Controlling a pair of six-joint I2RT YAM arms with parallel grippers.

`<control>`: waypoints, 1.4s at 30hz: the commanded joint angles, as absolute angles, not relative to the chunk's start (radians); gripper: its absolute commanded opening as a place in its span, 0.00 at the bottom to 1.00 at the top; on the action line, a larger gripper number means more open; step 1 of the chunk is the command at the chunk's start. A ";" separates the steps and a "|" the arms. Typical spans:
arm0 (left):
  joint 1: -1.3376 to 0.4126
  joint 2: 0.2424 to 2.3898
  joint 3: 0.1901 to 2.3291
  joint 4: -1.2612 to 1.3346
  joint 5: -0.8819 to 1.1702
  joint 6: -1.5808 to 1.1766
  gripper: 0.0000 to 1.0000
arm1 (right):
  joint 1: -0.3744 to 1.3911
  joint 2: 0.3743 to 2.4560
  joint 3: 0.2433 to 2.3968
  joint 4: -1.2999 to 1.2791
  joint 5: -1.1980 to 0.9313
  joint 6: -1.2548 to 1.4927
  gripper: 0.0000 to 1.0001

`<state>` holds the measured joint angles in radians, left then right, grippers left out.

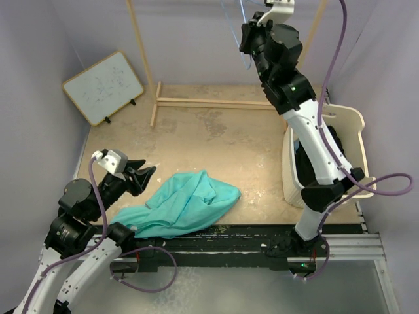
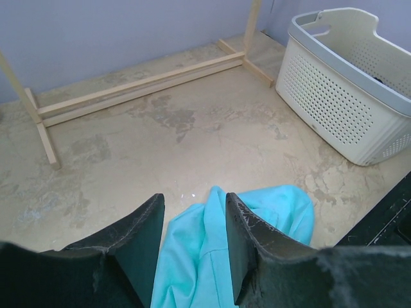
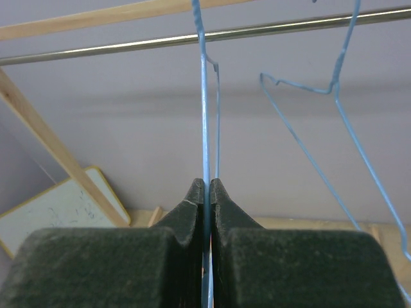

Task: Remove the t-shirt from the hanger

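Top external view: the t-shirt (image 1: 190,203) lies crumpled on the desk left of the basket (image 1: 347,124), already off the hanger (image 3: 204,115). The right gripper (image 3: 207,185) pinches the hanger wire in tight jaws up at the clothes rack's rod. The left gripper (image 2: 192,237), jaws half-wide and empty, sits left of the basket, so I judge only releasing the hanger is left.

Left hand (image 2: 192,197) hangs open-fingered over the teal t-shirt (image 2: 270,208), white basket (image 2: 334,96) at right.
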<state>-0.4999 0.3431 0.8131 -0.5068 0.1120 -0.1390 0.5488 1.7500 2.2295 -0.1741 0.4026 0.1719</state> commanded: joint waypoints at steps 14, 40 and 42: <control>-0.500 0.337 0.813 -0.486 0.124 -0.152 0.46 | 0.526 1.548 1.930 -0.094 0.129 0.209 0.78; -0.500 0.309 0.810 -0.482 0.070 -0.164 0.45 | 1.210 1.643 1.157 -0.053 -0.028 0.215 0.94; -0.500 0.298 0.810 -0.483 0.055 -0.166 0.45 | 1.224 1.670 1.158 -0.050 -0.043 0.187 0.94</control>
